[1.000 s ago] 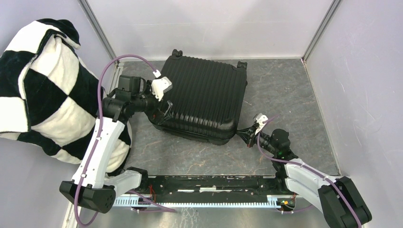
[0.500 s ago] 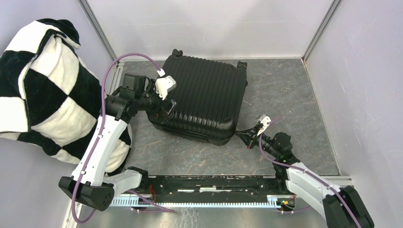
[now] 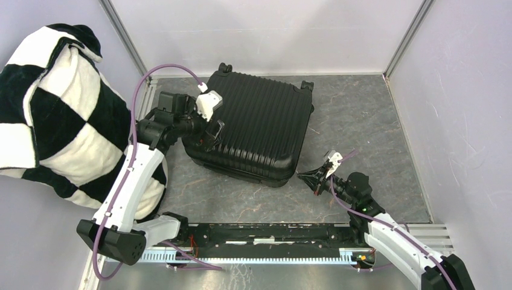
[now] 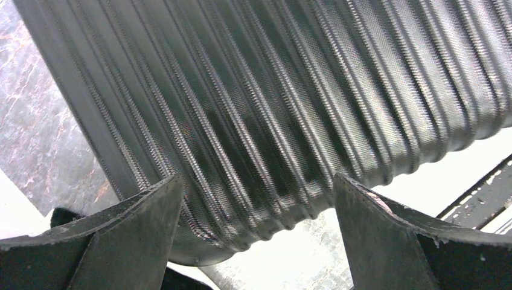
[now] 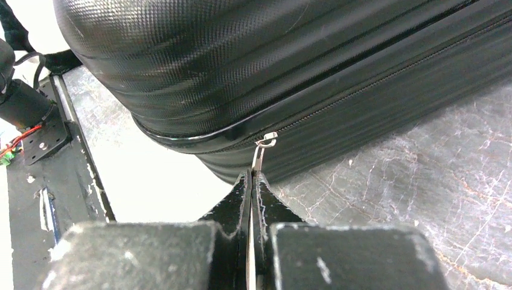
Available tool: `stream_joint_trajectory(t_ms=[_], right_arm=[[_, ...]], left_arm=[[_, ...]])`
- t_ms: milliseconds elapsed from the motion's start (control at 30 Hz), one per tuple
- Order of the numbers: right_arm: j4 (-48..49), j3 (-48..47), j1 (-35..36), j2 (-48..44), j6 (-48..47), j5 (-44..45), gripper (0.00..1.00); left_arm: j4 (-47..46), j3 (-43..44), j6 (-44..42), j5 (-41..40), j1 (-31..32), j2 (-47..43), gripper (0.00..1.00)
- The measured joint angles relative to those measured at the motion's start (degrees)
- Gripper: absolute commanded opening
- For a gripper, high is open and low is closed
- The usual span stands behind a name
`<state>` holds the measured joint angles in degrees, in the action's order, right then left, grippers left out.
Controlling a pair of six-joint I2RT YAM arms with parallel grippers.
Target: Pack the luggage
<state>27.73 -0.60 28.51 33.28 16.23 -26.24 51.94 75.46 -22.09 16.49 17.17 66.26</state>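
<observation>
- Zero packed so far: luggage [image 3: 253,124] lies closed and flat on the table [image 3: 362,121], blanket [image 3: 54,109] sits off left.
- Left gripper [image 4: 258,181] gapes wide over the ribbed shell, gripping nothing, probably just bracing it.
- Right gripper [image 5: 252,178] is pinched tight on the zipper pull [image 5: 262,151], presumably to unzip.

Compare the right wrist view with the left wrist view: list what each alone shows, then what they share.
Right wrist only: the right claw shut on the zipper pull at the side seam of the luggage. Left wrist only: the left claw open over the ribbed shell. Both: the black luggage and the grey marbled table.
</observation>
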Motion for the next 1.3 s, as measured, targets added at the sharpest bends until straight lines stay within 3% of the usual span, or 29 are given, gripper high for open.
stream_joint_trajectory(t_ms=[67, 200, 433, 667, 933, 1033, 1200, 1300], right_arm=[[-1.01, 0.00, 0.26, 0.44, -0.26, 0.33, 0.21], [-3.63, 0.00, 0.74, 1.79, -1.16, 1.55, 0.38], [-2.82, 0.00, 1.01, 9.09, -2.03, 5.22, 0.55], [5.16, -0.04, 1.01, 14.71, -5.16, 6.80, 0.58], [12.94, -1.20, 1.01, 21.64, -5.84, -0.50, 0.56], [14.10, -1.25, 1.01, 22.64, -6.23, -1.09, 0.50], [15.89, -2.01, 1.01, 24.92, -7.30, -1.57, 0.32], [17.11, -2.34, 1.01, 26.01, -7.67, -1.57, 0.27]], left_arm=[[-0.13, -0.26, 0.00, -1.22, 0.00, 0.09, 1.00], [-0.09, -0.33, -0.02, -2.40, -0.55, 0.07, 1.00], [2.14, -0.44, -1.16, -0.68, -6.99, 0.07, 1.00], [4.26, -2.67, -3.93, 3.28, -13.11, 0.13, 1.00], [5.44, -3.28, -6.58, 6.21, -20.15, 0.87, 1.00], [5.35, -3.67, -6.99, 6.95, -21.00, 0.87, 1.00], [5.11, -4.63, -7.43, 9.05, -23.21, 1.09, 1.00], [5.38, -4.66, -7.41, 11.45, -25.88, 1.95, 1.00]])
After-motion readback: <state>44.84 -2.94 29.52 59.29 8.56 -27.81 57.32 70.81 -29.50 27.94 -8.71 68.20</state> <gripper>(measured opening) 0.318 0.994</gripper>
